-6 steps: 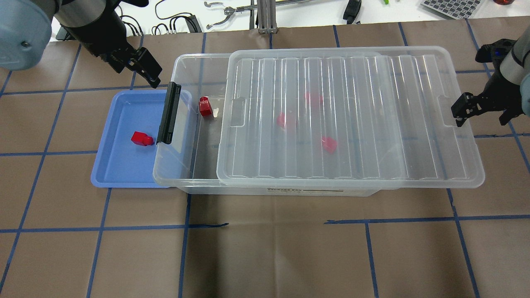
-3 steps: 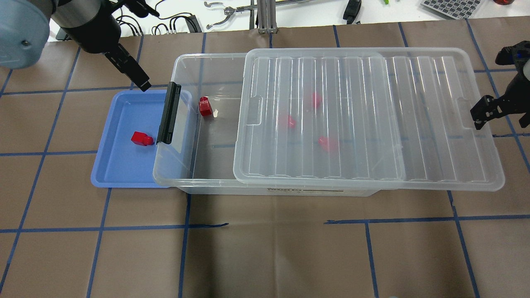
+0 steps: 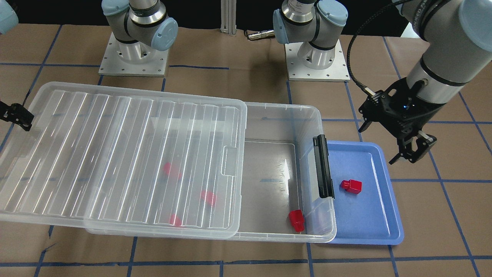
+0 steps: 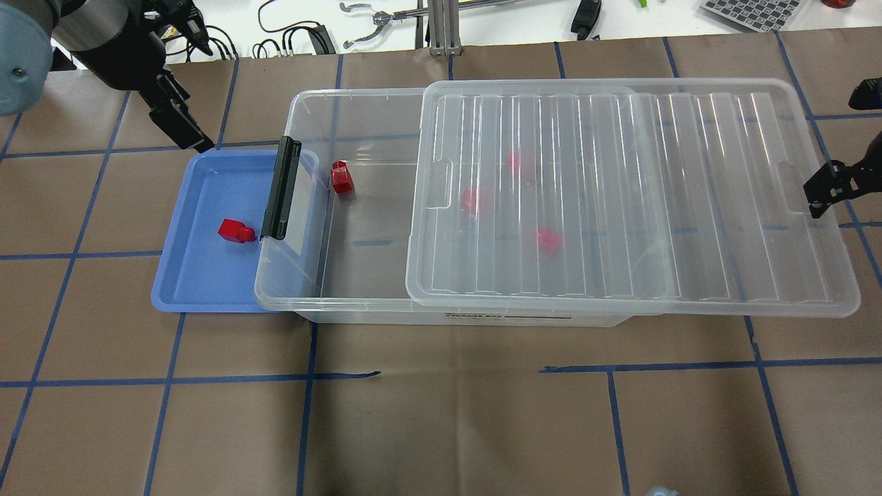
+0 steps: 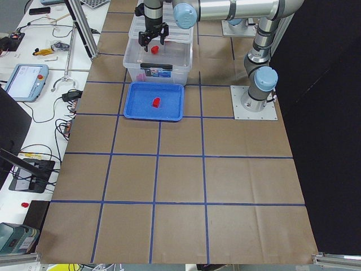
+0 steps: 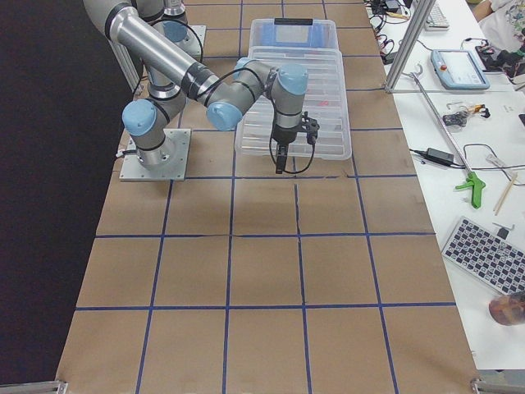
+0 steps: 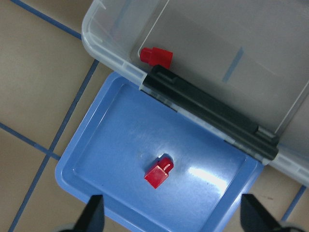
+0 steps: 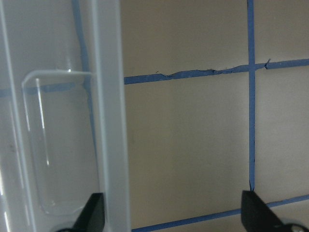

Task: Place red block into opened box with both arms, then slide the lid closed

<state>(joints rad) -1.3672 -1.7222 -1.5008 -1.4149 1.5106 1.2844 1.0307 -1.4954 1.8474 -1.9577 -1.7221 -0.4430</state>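
Hovering near the red block (image 7: 158, 173), left gripper (image 3: 408, 156) gapes for pickup; right gripper (image 8: 171, 212) (also released) straddles the offset lid's (image 4: 620, 193) rim.

The left arm (image 3: 438, 73) and right arm (image 3: 142, 19) are silver-grey tubes with rounded light-blue caps (image 3: 165, 32) at the joints, each on a square, bolted silver base plate (image 3: 111, 66), and a black cable (image 3: 355, 57) loops to the black left tool (image 3: 409, 156) with its small blue light (image 3: 403, 104), the right tool (image 4: 844, 180) being black too.

Blue tray (image 4: 200, 275) on brown-papered table (image 4: 441, 427); keyboard (image 4: 751, 10) beyond it.
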